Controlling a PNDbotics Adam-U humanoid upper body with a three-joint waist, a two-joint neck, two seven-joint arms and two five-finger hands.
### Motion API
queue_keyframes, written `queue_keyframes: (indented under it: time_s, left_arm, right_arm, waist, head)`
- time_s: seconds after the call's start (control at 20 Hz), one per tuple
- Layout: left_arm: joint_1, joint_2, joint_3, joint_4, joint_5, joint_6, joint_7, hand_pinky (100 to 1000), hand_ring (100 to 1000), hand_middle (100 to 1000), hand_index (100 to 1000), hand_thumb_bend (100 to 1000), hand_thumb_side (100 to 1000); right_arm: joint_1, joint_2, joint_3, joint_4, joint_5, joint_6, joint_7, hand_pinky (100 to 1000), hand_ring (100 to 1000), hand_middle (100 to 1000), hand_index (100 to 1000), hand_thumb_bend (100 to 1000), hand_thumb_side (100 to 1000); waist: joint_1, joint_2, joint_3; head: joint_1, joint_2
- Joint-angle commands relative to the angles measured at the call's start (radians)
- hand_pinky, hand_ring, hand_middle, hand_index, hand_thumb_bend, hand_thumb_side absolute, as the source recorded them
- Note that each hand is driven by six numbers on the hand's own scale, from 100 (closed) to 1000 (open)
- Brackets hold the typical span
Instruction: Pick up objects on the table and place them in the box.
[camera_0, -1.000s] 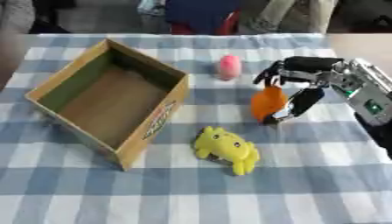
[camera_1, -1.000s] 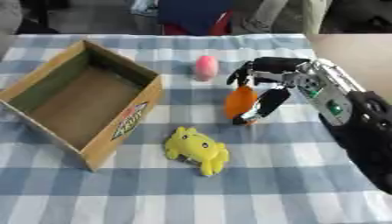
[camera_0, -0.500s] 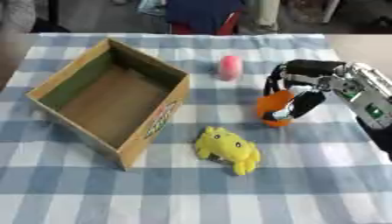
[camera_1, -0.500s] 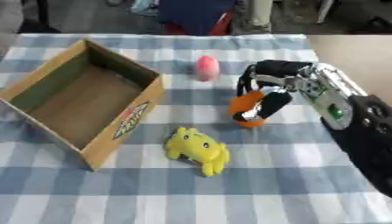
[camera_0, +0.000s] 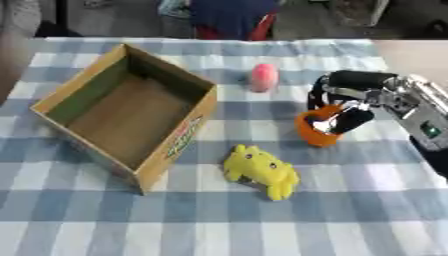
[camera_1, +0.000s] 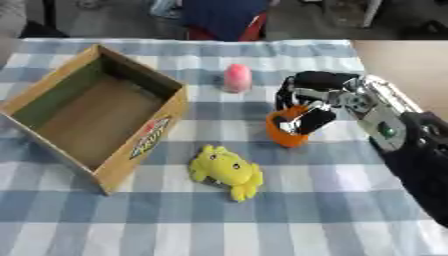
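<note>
Lowered since before, right hand (camera_0: 337, 107) grips orange cup (camera_0: 313, 132), thumb tip visible inside.

Blue-and-white checked cloth (camera_0: 367, 210) covers table; bare tan tabletop (camera_0: 411, 55) at right; dark floor (camera_0: 105, 20) beyond far edge.

Even, fairly bright light is falling from above onto the cloth (camera_0: 105, 220), with no glare showing. The box (camera_0: 131, 115) is shading its own inside walls. Everything is looking soft and slightly blurred, and the background beyond the box is lying dim.
</note>
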Motion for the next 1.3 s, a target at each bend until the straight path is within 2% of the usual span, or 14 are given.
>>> queue_keyframes:
  time_s: [0.05,0.2,0.3,0.35,0.55,0.85,1.1,1.15,1.2,1.25,1.3]
  left_arm:
    - [-0.012,0.015,0.000,-0.019,0.005,0.000,0.000,309,694,604,818,100,688]
    - [-0.012,0.015,0.001,-0.019,0.005,0.000,0.001,310,694,604,819,100,688]
    - [-0.013,0.015,0.000,-0.019,0.006,0.000,0.001,310,694,605,819,100,688]
    - [-0.013,0.015,0.000,-0.019,0.006,0.000,0.001,310,695,605,819,100,687]
    - [-0.014,0.015,0.000,-0.019,0.007,0.001,0.001,310,696,605,820,100,686]
    - [-0.014,0.016,0.001,-0.019,0.008,0.001,0.001,310,701,605,820,100,686]
    - [-0.013,0.016,0.000,-0.019,0.008,0.002,0.001,309,701,605,820,100,685]
    - [-0.013,0.016,0.000,-0.019,0.008,0.002,0.001,309,701,605,820,100,685]
    - [-0.012,0.016,0.000,-0.019,0.008,0.002,0.001,309,702,605,820,100,685]
    - [-0.012,0.015,0.000,-0.019,0.008,0.002,0.001,309,702,605,820,100,686]
    - [-0.012,0.015,0.000,-0.019,0.009,0.002,0.001,309,702,605,820,100,686]
  right_arm:
    - [-0.011,-0.033,-0.005,-0.016,-0.018,0.004,-0.002,505,613,351,518,100,267]
    - [-0.008,-0.036,-0.004,-0.017,-0.030,0.007,-0.009,496,605,344,492,100,217]
    - [-0.007,-0.038,-0.004,-0.020,-0.037,0.006,-0.015,491,598,333,471,100,246]
    - [-0.007,-0.039,-0.004,-0.021,-0.041,0.006,-0.019,483,588,319,432,100,298]
    - [-0.005,-0.045,-0.009,-0.034,-0.064,0.012,-0.053,463,564,300,388,100,315]
    - [-0.011,-0.062,-0.031,-0.104,-0.108,0.043,-0.138,426,521,250,289,100,308]
    - [-0.026,-0.067,-0.041,-0.159,-0.156,0.077,-0.168,422,513,241,283,100,308]
    - [-0.030,-0.067,-0.042,-0.166,-0.165,0.082,-0.168,420,511,239,280,100,350]
    - [-0.035,-0.066,-0.043,-0.171,-0.174,0.088,-0.169,420,511,238,280,100,310]
    - [-0.040,-0.064,-0.043,-0.175,-0.183,0.094,-0.168,421,510,240,288,100,348]
    - [-0.046,-0.061,-0.043,-0.179,-0.192,0.099,-0.166,422,510,240,290,100,312]
  waist:
    - [0.001,-0.019,-0.001]
    - [0.002,-0.020,-0.003]
    - [0.002,-0.021,-0.005]
    - [0.002,-0.021,-0.006]
    - [0.002,-0.022,-0.009]
    - [0.001,-0.025,-0.013]
    - [0.001,-0.025,-0.014]
    - [0.001,-0.025,-0.014]
    - [0.001,-0.025,-0.014]
    - [0.001,-0.025,-0.013]
    - [0.001,-0.024,-0.013]
  head:
    - [0.001,-0.013]
    - [0.001,-0.014]
    - [0.001,-0.014]
    - [0.000,-0.015]
    - [0.000,-0.017]
    - [0.000,-0.015]
    - [-0.002,-0.012]
    - [-0.003,-0.012]
    - [-0.003,-0.012]
    - [-0.003,-0.012]
    - [-0.003,-0.012]
